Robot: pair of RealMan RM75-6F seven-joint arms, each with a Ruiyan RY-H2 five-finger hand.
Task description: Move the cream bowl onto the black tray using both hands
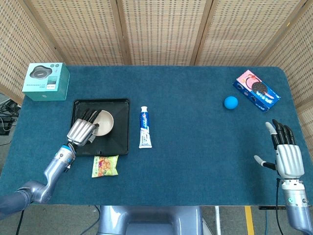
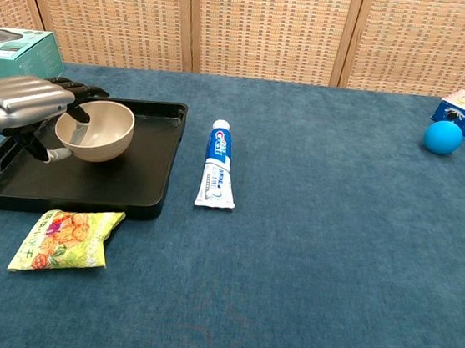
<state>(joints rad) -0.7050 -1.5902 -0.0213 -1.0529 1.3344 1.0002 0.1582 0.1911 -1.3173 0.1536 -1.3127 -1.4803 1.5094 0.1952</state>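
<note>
The cream bowl (image 1: 103,123) (image 2: 99,130) sits low over the middle of the black tray (image 1: 119,142) (image 2: 122,185); whether it touches the tray floor I cannot tell. My left hand (image 1: 83,129) (image 2: 29,100) grips its left rim, fingers hooked inside the bowl. My right hand (image 1: 285,155) hangs at the table's right front corner, fingers spread, holding nothing; the chest view does not show it.
A toothpaste tube (image 1: 144,127) (image 2: 216,174) lies just right of the tray. A snack packet (image 1: 104,166) (image 2: 63,237) lies in front of it. A teal box (image 1: 45,81) stands at the back left. A blue ball (image 1: 231,102) and cookie box (image 1: 257,90) are far right.
</note>
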